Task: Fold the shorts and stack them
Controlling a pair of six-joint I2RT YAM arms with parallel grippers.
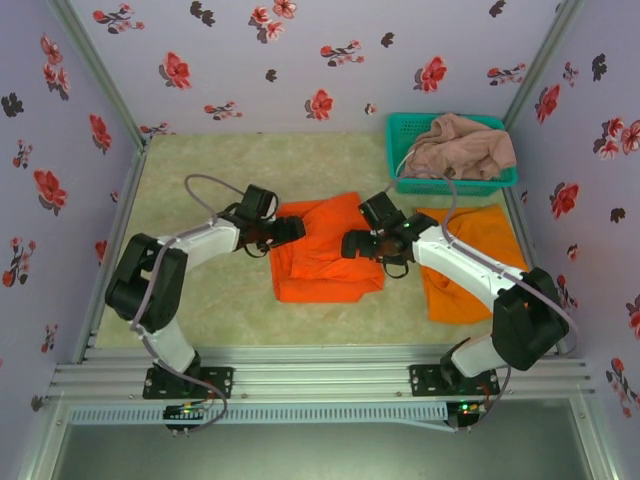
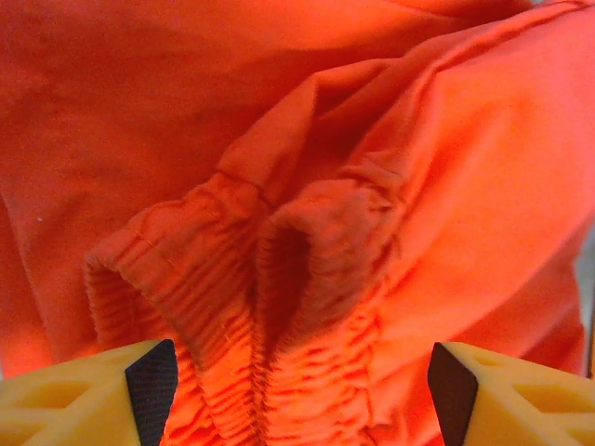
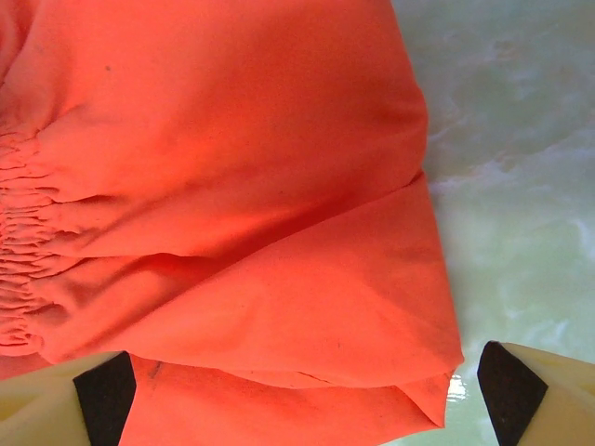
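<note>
Top external view: one orange pair of shorts [image 1: 320,262] lies rumpled at the bench [image 1: 200,170] middle, a second orange pair [image 1: 470,265] by its right edge, the pink-beige pair [image 1: 462,145] in the basket [image 1: 400,130] at the far-right corner. The left tool [image 1: 295,230] gapes around the bunched waistband [image 2: 279,279]; the right tool [image 1: 350,243] gapes over a hem [image 3: 409,372].

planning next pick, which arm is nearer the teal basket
Right. The right arm lies just in front of the teal basket; the left arm is farther left, beyond the middle orange shorts.
</note>
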